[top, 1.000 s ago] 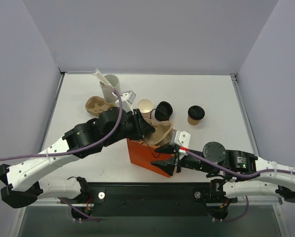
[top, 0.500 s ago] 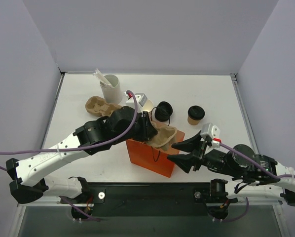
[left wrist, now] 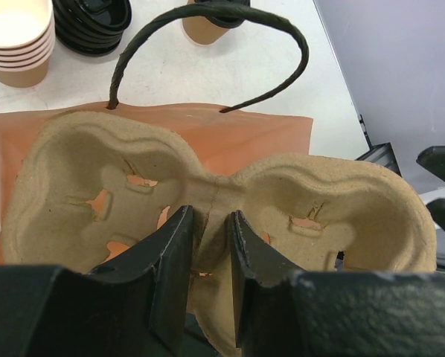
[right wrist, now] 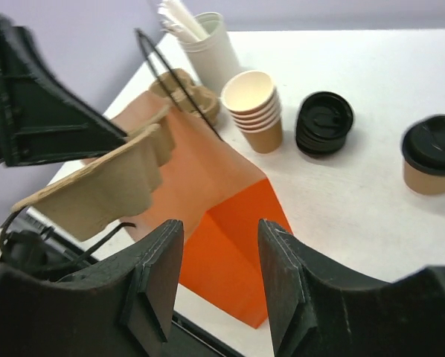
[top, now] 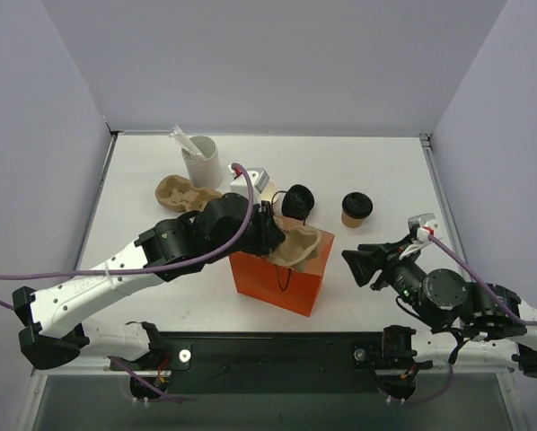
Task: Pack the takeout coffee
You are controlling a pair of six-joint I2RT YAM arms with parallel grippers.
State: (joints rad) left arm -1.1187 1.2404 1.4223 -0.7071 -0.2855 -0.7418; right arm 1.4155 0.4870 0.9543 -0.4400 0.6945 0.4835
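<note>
Near the desk's near-right edge: right pincer, jaws apart, nothing held, aimed towards the middle. Near edge, centre: orange paper bag with black cord handle, mouth open upward. Over that mouth: pulp cup carrier, two wells, gripped at its central bridge by the left pincer, jaws clamped on it. Right of centre, well apart from the bag: takeout coffee, upright, lid on, untouched. Centre: pile of black lids, with stacked lidless cups just beside it. Far-left quarter: spare carrier and white tub of sticks. Step judged in hand: carrier being set into the bag. Next move judged to require the carrier lowered level and released, then the coffee fetched and seated in a well.
</note>
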